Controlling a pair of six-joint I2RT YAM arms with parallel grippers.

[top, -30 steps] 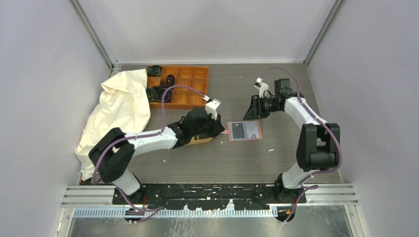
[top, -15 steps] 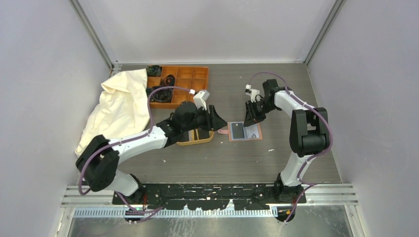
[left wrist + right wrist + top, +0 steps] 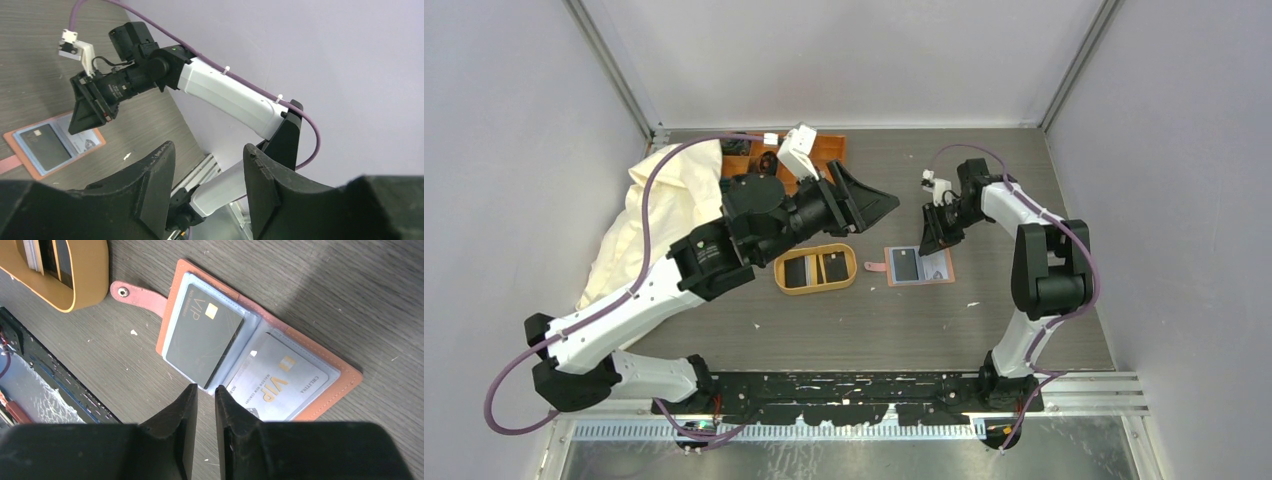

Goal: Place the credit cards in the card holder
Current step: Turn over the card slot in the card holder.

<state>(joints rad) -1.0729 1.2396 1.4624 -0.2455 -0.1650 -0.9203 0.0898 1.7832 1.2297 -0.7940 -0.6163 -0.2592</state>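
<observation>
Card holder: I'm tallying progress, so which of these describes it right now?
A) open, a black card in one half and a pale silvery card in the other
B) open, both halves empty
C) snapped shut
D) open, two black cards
A: the right wrist view shows the card holder lying open on the table, with a black card in one half and a pale silvery card in the other.

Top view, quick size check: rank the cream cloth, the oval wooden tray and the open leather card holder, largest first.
1. Crumpled cream cloth, clearly largest.
2. Oval wooden tray and open reddish-brown leather card holder: nearly alike; the tray looks marginally wider, too close to rank firmly.
</observation>
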